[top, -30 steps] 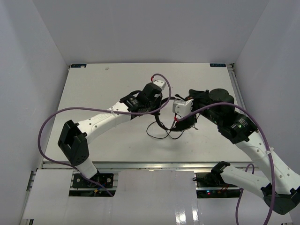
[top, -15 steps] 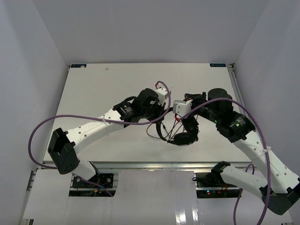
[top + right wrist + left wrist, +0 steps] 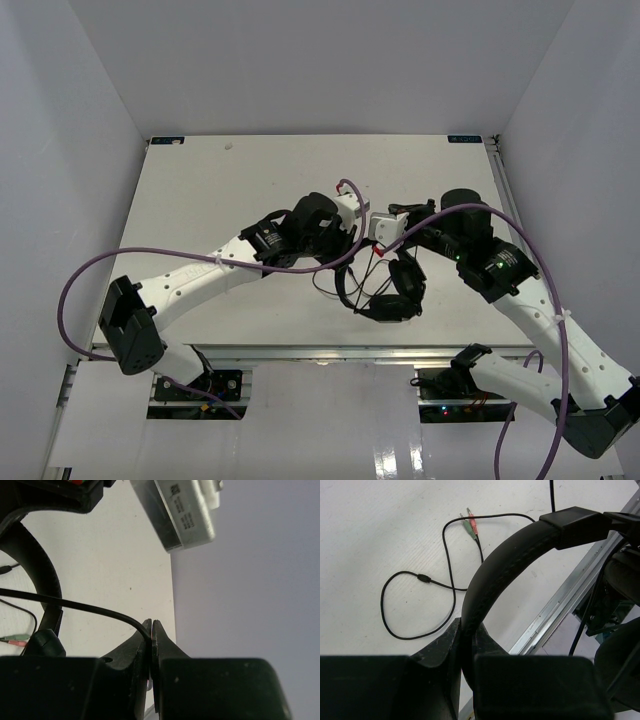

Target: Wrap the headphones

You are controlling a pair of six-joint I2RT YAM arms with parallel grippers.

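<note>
Left claw (image 3: 467,629) is clamped on the headband (image 3: 510,555) of the headphones (image 3: 393,298), so that they are steadied near the front edge of the table (image 3: 220,190); slack cord (image 3: 422,577) and plugs (image 3: 470,526) are seen lying on it. Right claw (image 3: 151,630) is pinched shut on the cord, judged ready for winding around the headband.
</note>
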